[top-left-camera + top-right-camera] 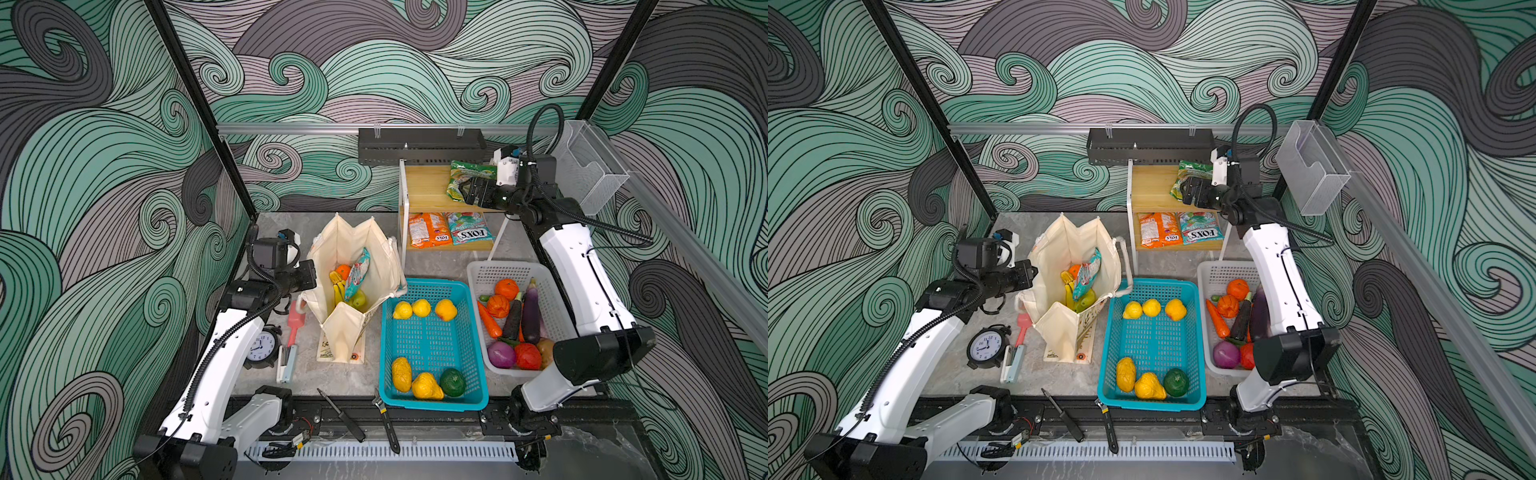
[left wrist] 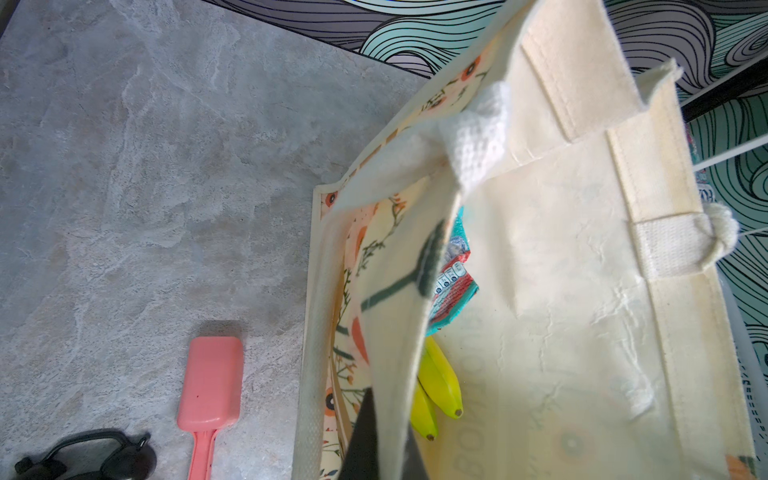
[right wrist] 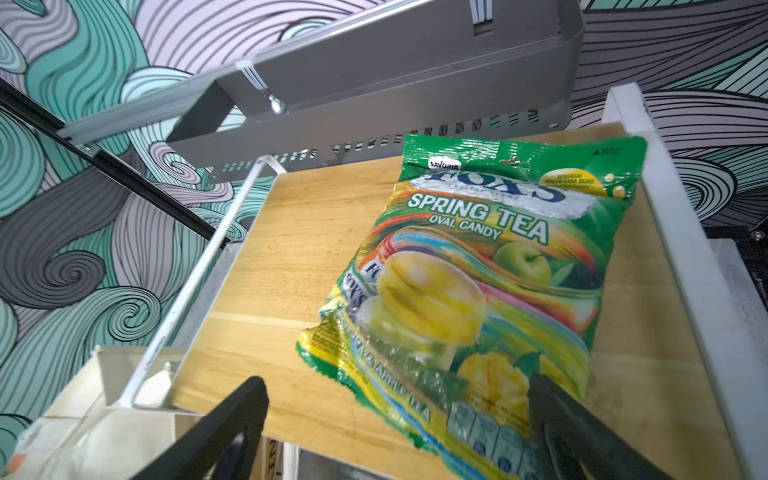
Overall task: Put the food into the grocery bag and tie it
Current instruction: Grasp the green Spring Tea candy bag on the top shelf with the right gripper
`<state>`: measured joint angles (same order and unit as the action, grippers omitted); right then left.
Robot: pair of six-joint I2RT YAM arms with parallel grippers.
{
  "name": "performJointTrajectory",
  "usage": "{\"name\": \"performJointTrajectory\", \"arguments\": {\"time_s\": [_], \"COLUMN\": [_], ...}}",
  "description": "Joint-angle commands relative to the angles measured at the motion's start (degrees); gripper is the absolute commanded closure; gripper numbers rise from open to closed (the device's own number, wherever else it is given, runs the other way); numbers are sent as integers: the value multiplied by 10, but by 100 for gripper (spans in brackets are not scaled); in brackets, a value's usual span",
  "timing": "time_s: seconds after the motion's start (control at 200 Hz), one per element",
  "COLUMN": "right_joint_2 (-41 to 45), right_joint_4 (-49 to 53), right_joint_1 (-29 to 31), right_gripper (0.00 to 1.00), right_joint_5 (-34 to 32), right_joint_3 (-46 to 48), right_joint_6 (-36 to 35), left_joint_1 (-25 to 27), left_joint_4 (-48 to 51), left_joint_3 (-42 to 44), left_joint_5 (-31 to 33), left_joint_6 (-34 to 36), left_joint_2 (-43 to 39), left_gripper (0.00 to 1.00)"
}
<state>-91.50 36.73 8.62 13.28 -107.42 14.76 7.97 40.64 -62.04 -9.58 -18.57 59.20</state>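
On the far-right top shelf (image 3: 299, 232): green Fox's Spring Tea packet (image 3: 478, 270) lies flat, not yet bagged.
Right gripper (image 3: 395, 384): jaws released wide, straddling the packet's near end, seemingly to pinch it.
Left gripper (image 1: 311, 279): jaws clenched on the grocery bag (image 1: 345, 237) at its left wall, likely keeping the mouth open.
In the bag: banana bunch (image 1: 337, 289), orange (image 1: 343, 271), teal packet (image 1: 357, 270).

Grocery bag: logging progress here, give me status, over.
Left gripper shut on grocery bag rim. Right gripper open over green candy packet on top shelf. Nothing blocking bag mouth.
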Motion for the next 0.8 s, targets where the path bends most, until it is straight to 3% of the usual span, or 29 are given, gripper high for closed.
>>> {"name": "performJointTrajectory", "arguments": {"time_s": [0.0,0.19,0.43,0.515,0.796], "right_joint_2": [47,102,96,93,88], "right_joint_4": [-18,-43,-78,-91,-110], "right_joint_1": [-12,-39,-57,-58,-65], "right_gripper": [0,1,18,26,39], "right_joint_5": [13,30,101,95,77], "right_joint_3": [27,111,146,151,173], "right_joint_6": [44,86,112,118,127], "left_joint_1": [-4,-4,-5,-4,-4], "left_joint_4": [12,10,6,5,6], "left_joint_3": [6,8,10,11,11], "left_joint_5": [-15,-23,-33,-33,-33], "left_joint_6": [5,2,0,0,0], "left_joint_2": [-11,-15,-13,-12,-10], "left_gripper": [100,100,100,100,100]}}
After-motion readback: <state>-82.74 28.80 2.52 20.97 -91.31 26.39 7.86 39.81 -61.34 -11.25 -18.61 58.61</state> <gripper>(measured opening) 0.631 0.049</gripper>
